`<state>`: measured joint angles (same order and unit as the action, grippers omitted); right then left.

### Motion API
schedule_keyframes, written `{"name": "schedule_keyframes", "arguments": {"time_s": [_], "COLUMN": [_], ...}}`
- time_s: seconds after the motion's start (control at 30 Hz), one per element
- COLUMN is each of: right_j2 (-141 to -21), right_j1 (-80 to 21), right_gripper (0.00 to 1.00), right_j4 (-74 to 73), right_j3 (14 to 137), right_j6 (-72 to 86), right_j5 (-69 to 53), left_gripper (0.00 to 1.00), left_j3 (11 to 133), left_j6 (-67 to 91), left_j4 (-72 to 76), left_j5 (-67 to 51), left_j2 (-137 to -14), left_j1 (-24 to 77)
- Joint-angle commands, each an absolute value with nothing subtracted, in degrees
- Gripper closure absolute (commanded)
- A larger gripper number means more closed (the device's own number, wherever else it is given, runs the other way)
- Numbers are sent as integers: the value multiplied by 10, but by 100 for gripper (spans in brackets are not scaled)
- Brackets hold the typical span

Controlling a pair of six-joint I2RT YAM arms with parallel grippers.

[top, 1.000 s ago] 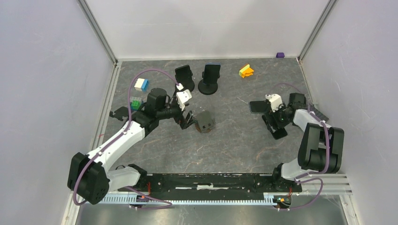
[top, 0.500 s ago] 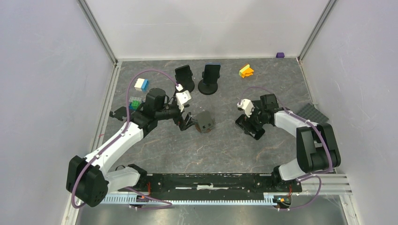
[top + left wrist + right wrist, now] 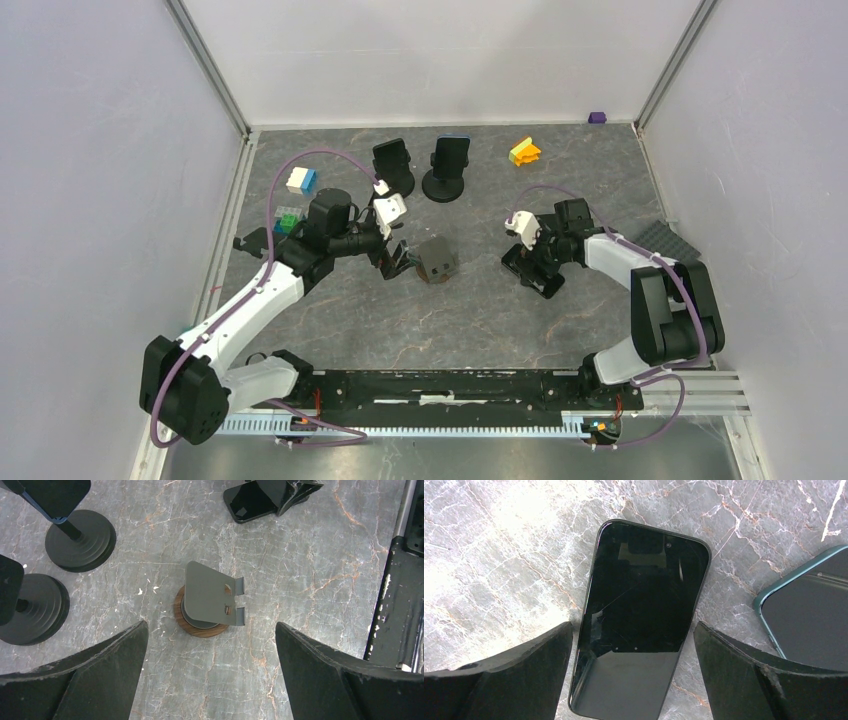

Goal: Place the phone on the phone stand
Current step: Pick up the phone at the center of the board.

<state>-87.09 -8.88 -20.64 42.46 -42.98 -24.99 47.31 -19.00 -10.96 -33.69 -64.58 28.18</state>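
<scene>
A black glass-fronted phone [image 3: 646,580] lies flat and face-up on the grey marbled desk [image 3: 480,320], right of centre. The right arm [image 3: 625,255] hangs over it with jaws spread wide, one finger off each long edge and neither touching. Well apart to the left, the grey sheet-metal phone stand [image 3: 207,592] sits upright and bare on its round wooden foot. It is under the left arm [image 3: 265,295], whose jaws are likewise wide and hold nothing.

The pick-up looks the likeliest trouble. The handset is thin and sits flush with a hard surface, so jaws closing a shade too high could slip over its rounded edges. Jaws too low would press into the desk and could shove the phone aside. A second, teal-rimmed phone [image 3: 809,610] lies just beside the finger at the right of the wrist view. A sideways drift on the way down could nudge it or trap it in the grip with the intended one.

Delivery carries its own risk — the two small hooks at the foot of the stand's tilted plate offer little to catch on. Nothing is steadying the stand, so a phone set down off-centre or with a push could slide off or tip it. Two black round-based stands [image 3: 80,540] nearby, toward the back wall, crowd the approach.
</scene>
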Motion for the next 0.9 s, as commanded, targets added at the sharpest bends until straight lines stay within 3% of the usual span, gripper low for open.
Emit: {"name": "schedule_keyframes", "arguments": {"time_s": [0.0,0.53,0.73,0.87], "right_j2": [-902,-906,-897,-885], "right_j1": [-86,-67,-68,-68], "right_gripper": [5,3,11,26], "right_j4": [-280,-315,-286,-256], "right_j3": [379,357,347,343], "right_j6": [-483,-475,-454,-436], "right_j5": [-163,-180,-173,-164], "left_gripper": [0,0,0,0], "left_j3": [481,478,476,480], "left_j6": [-210,-210,-203,-173], "left_j4": [-108,-106,-99,-80], "left_j5": [-365,-371,-378,-391], "left_j2": [-633,-632,-636,-644], "left_j1": [281,282,281,283]}}
